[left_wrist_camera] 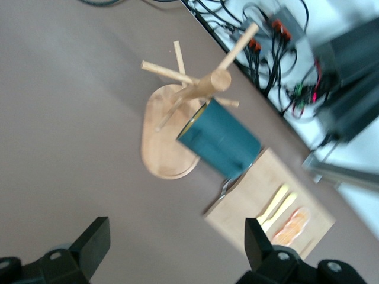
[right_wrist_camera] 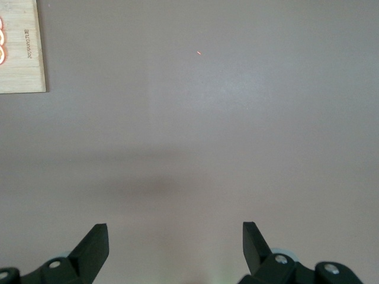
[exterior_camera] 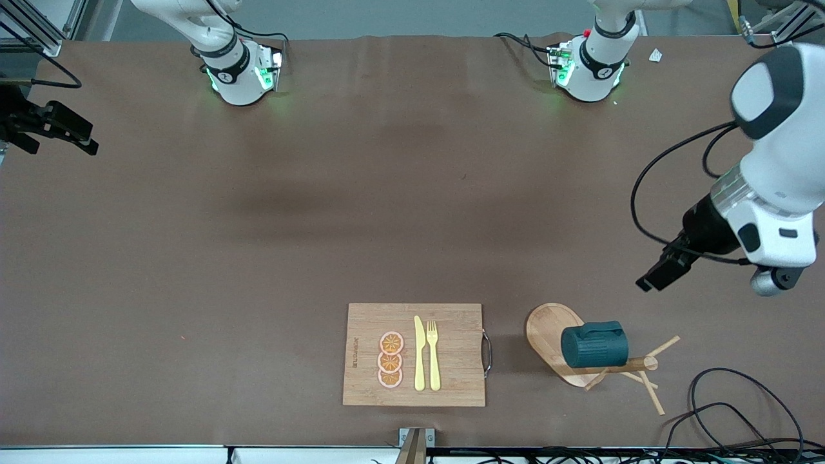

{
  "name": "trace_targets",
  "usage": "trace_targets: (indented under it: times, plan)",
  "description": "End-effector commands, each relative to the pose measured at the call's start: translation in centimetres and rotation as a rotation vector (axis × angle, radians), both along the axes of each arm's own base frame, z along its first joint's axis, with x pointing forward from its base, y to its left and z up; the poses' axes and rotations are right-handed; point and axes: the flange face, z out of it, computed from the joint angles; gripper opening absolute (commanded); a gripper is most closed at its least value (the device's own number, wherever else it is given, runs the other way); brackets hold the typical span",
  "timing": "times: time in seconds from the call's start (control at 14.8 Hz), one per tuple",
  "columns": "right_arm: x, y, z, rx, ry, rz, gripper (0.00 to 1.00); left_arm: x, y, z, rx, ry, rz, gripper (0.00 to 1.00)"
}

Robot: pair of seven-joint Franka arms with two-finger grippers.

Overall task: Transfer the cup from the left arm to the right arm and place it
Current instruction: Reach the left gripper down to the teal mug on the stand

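Even overhead light, soft shadows on the table (exterior_camera: 258, 258); left wrist view seems motion-blurred.

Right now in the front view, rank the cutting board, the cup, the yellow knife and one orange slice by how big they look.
1. Cutting board, clearly largest.
2. Cup, hanging on the peg stand.
3. Yellow knife: longer than the cup but thin, so this order is unsure.
4. Orange slice, smallest.

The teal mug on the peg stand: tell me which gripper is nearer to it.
Left. The left gripper hangs open over bare table beside the teal mug on its wooden peg stand. The right gripper, also open, is at the right arm's end.
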Motion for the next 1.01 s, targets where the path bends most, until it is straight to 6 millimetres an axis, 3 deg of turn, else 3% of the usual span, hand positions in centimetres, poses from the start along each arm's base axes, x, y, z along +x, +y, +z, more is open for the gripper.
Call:
trace_targets:
  times: [0.0,0.34,0.68,0.95]
  plan:
    - [0.2,0.4,0.3,0.013,0.001,-0.004,1.00,0.7,-0.9,-1.7,-0.092,-0.008,0.236,1.00]
    - [0.5,-0.2,0.4,0.011,-0.001,-0.010,1.00,2.4,-2.0,-4.9,-0.189,-0.007,0.433,1.00]
    - [0.5,0.2,0.6,0.011,-0.005,-0.010,1.00,1.9,-2.4,-9.2,-0.232,-0.021,0.506,1.00]
    - [0.5,0.4,0.7,0.011,-0.008,-0.005,1.00,2.2,-2.3,-11.2,-0.259,-0.054,0.549,1.00]
